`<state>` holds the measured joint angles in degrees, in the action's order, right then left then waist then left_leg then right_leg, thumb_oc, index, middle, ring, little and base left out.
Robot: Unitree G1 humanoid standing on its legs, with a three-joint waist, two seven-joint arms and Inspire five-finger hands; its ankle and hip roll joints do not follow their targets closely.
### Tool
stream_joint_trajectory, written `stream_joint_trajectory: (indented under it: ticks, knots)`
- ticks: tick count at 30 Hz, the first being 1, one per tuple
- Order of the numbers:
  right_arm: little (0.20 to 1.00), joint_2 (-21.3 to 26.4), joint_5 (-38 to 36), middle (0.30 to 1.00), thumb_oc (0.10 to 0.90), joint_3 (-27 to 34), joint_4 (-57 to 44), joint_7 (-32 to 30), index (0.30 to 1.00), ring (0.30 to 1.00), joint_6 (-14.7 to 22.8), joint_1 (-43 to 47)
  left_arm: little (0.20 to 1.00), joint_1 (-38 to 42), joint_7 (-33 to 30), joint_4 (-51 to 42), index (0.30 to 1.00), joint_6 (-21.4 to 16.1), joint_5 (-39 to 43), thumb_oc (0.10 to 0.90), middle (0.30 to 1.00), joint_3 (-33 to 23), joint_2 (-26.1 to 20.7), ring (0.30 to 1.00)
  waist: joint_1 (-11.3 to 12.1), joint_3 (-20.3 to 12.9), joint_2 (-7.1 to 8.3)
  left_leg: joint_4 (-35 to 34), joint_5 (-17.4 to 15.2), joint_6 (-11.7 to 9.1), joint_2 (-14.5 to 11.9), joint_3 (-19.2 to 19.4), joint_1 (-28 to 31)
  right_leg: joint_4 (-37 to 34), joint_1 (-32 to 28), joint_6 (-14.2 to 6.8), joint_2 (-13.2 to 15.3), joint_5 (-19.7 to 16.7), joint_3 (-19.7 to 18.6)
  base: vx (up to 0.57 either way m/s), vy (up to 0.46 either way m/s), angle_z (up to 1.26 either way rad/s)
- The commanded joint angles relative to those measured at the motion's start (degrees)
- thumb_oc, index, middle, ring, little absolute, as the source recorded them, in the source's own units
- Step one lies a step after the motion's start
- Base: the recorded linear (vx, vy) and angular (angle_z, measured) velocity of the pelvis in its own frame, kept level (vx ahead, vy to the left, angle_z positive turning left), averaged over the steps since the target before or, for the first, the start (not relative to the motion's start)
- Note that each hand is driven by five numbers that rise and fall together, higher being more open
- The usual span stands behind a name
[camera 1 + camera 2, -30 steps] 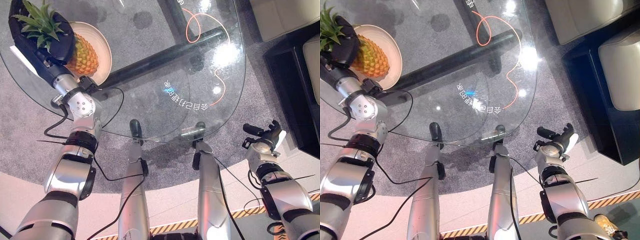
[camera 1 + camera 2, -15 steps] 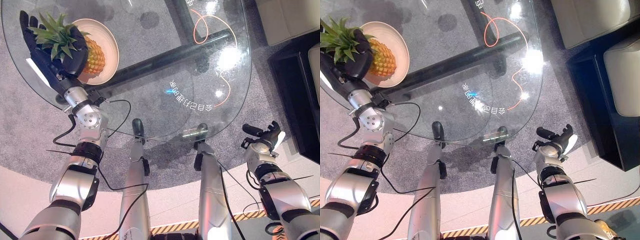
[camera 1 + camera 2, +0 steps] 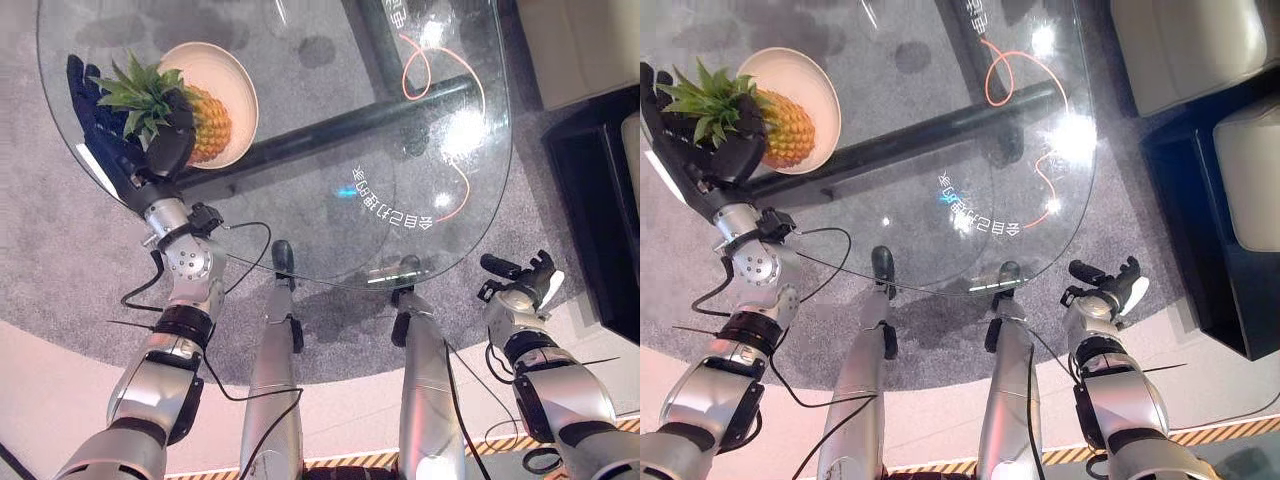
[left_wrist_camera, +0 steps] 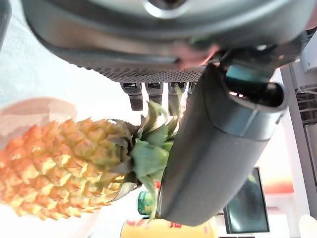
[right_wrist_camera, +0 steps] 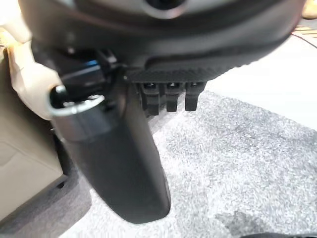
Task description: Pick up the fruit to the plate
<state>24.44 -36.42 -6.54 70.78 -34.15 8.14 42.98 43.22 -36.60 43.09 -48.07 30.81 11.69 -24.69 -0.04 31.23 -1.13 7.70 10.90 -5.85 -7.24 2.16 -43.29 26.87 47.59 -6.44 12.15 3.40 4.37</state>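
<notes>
Pineapple, orange-yellow and scaly with a spiky green crown (image 3: 190, 120), lies on its side in the shallow cream round plate (image 3: 235, 85) at ten o'clock on the round glass table (image 3: 420, 120). It looks heavy, stiff and rough; the crown is the handle, and the left hand (image 3: 120, 140) has thumb and fingers spread wide beside those leaves. Table rim lies close at nine o'clock; open glass spreads toward two. The right hand (image 3: 520, 285) hangs relaxed off the table at four

Round glass tabletop (image 3: 300, 200) over a dark tube frame (image 3: 400, 105), bright ceiling lights glaring off the glass (image 3: 462, 130). Below, grey carpet (image 3: 60, 250) meeting pale hard floor (image 3: 60, 380). At right, cream sofa (image 3: 1185, 45) and dark low furniture (image 3: 1230, 250).
</notes>
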Motion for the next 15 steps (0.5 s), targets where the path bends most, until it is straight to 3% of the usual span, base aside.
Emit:
stream_joint_trajectory:
  ticks: [1, 15]
  knots:
    - [0.900, 3.43, 0.35, 0.900, 0.800, 3.36, -0.04, -4.51, 0.900, 0.900, 1.80, -3.97, 0.900, 3.38, 0.34, -3.79, 0.900, -6.56, -1.68, 0.800, 0.900, -5.13, -0.73, 0.900, 0.53, -1.43, -1.04, 5.48, -9.03, 0.97, 2.25, 0.51, 2.02, -8.31, -4.74, -0.71, 0.13, -4.21, 3.63, 0.00, 0.006, 0.04]
    - [0.900, 3.48, 0.45, 0.900, 0.800, 4.30, 0.15, -4.61, 0.900, 0.900, 0.49, -5.34, 0.900, 4.28, 1.43, -6.07, 0.900, -6.08, -3.36, 0.800, 0.900, -5.34, -1.72, 0.900, 0.80, -1.43, -0.10, 2.32, -8.36, 0.86, 1.76, 0.78, 8.76, -11.37, -11.71, -1.35, 0.69, -4.86, 4.09, 0.00, -0.004, 0.03]
